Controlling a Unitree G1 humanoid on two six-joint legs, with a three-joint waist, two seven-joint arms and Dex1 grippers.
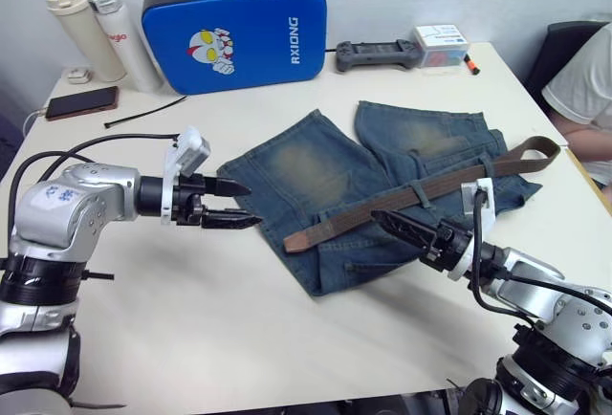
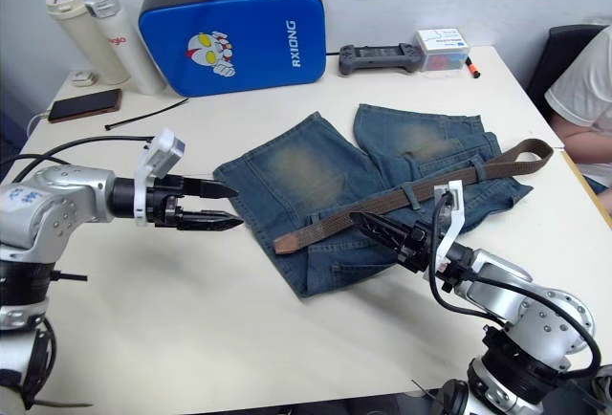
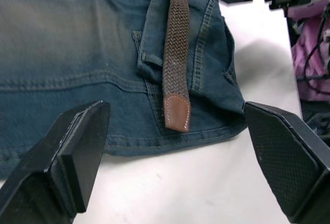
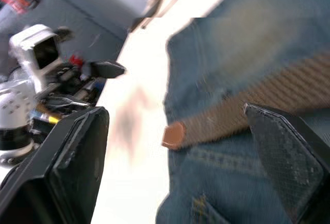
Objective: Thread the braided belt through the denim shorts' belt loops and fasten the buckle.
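The denim shorts (image 1: 382, 185) are shown spread flat on the tabletop (image 1: 239, 329), with the braided belt (image 1: 421, 190) laid along the waistband and passed under at least two belt loops (image 1: 418, 192). The leather tip (image 3: 177, 112) of the belt is seen resting on the denim near the waistband's end, on the side of the left claw. The far end of the belt is curled back just past the opposite edge of the shorts; the buckle cannot be made out there.

The left claw (image 1: 228, 203) is held above bare tabletop just beside the edge of the shorts, its fingers spread apart and nothing gripped. The right claw (image 1: 406, 230) is poised low over the shorts just beside the belt, fingers likewise parted and empty.

Risks, as judged from this arrangement:
- If the tip is pinched together with the denim beneath it, the shorts may be dragged across the tabletop instead of the belt being drawn through.
- If the belt is pulled while the shorts are not held down, the waistband may bunch and a loop may be skipped or twisted.
- A backward pull may slide the strap out of the loops already threaded.
- With both claws near the same stretch of belt, contact between them is possible.
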